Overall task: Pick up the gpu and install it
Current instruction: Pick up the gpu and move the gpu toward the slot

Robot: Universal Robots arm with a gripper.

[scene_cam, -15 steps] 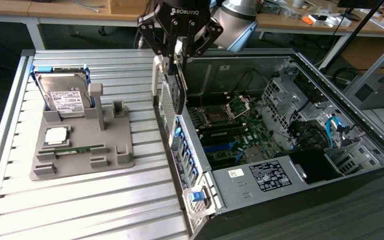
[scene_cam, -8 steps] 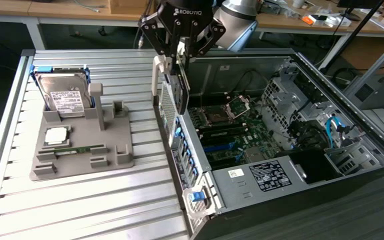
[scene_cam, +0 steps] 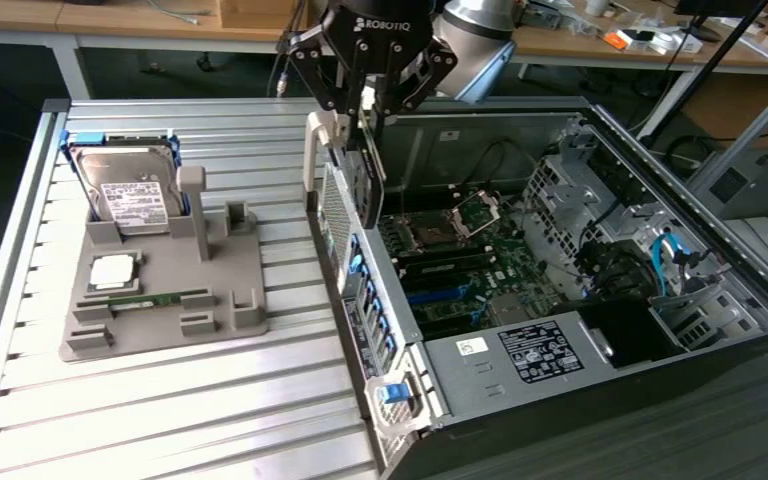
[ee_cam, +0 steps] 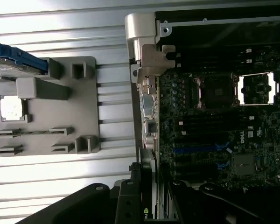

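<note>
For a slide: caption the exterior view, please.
The tool holds the gpu on edge over the open computer case, beside the grey parts tray.

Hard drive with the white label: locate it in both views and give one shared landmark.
Exterior view: hard drive stands at the grey tray's far corner, exterior view's left.
Wrist view: hard drive, blue-framed, edge-on, at that tray corner.
Shared landmark: the square silver chip beside it.

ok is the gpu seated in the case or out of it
Out. The gpu hangs on edge from the fingers, held over the wall of the open case, above the motherboard, not plugged into it.
</note>
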